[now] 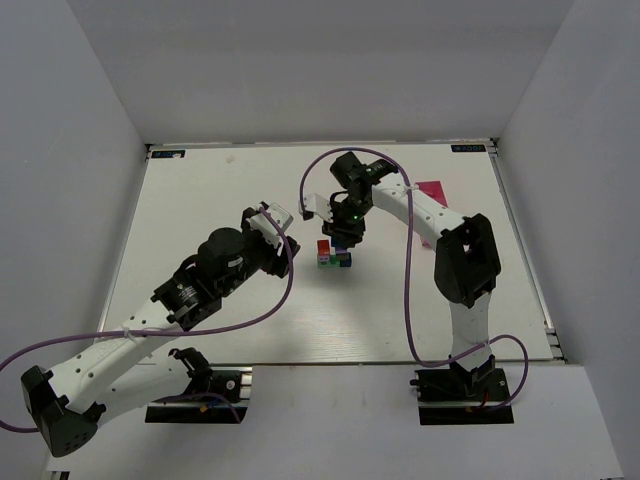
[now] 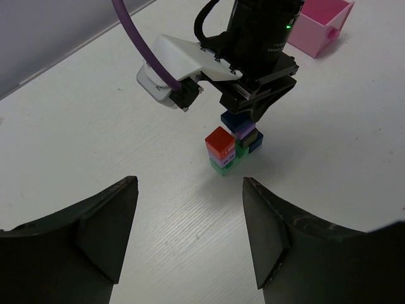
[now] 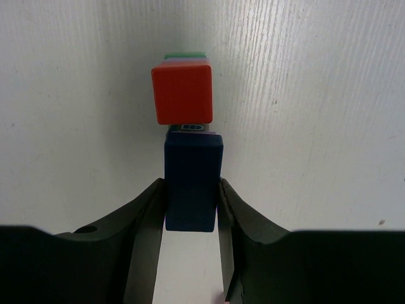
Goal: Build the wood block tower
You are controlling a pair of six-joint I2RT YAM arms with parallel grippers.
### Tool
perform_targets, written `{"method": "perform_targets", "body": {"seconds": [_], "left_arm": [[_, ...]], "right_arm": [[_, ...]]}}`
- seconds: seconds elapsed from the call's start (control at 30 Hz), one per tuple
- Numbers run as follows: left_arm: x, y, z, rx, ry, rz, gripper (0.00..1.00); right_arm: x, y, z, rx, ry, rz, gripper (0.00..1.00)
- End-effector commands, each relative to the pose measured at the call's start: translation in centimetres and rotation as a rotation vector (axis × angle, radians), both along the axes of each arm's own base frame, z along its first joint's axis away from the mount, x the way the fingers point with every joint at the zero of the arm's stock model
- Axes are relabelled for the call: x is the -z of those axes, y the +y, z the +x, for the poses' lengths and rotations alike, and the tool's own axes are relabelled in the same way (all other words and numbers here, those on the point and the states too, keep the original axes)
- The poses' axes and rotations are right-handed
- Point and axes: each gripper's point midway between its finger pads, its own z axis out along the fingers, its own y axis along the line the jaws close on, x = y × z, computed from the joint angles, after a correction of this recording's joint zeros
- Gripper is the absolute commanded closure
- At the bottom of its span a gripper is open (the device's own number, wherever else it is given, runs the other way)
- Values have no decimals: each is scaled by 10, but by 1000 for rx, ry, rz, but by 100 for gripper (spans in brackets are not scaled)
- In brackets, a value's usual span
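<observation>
My right gripper (image 3: 192, 190) is clamped on a dark blue block (image 3: 193, 158), gripping both long sides so it hangs square and can go down without twisting. The wood block tower (image 1: 333, 256) stands mid-frame in the top view on the white table (image 1: 200, 200). The blue block hangs over its lower column, just beside the red cube (image 3: 183, 93) that tops the taller one. I cannot tell whether it already rests on the purple block (image 2: 245, 131) beneath. The red cube crowds its far edge, so I judge straight down the only safe path. My left gripper (image 2: 190, 183) is spread wide and empty at the bottom of its own view, well apart from the tower, with bare table between. The pink box (image 2: 319, 22) sits upper right, out of the way.
</observation>
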Motion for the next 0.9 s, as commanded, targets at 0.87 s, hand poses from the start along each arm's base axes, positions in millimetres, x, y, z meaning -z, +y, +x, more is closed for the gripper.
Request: {"method": "perform_targets", "body": {"seconds": [0.87], "left_arm": [[-1,2,-1,6,-17,-4,23]], "right_arm": [[1,5,1,-26,2,-12,82]]}}
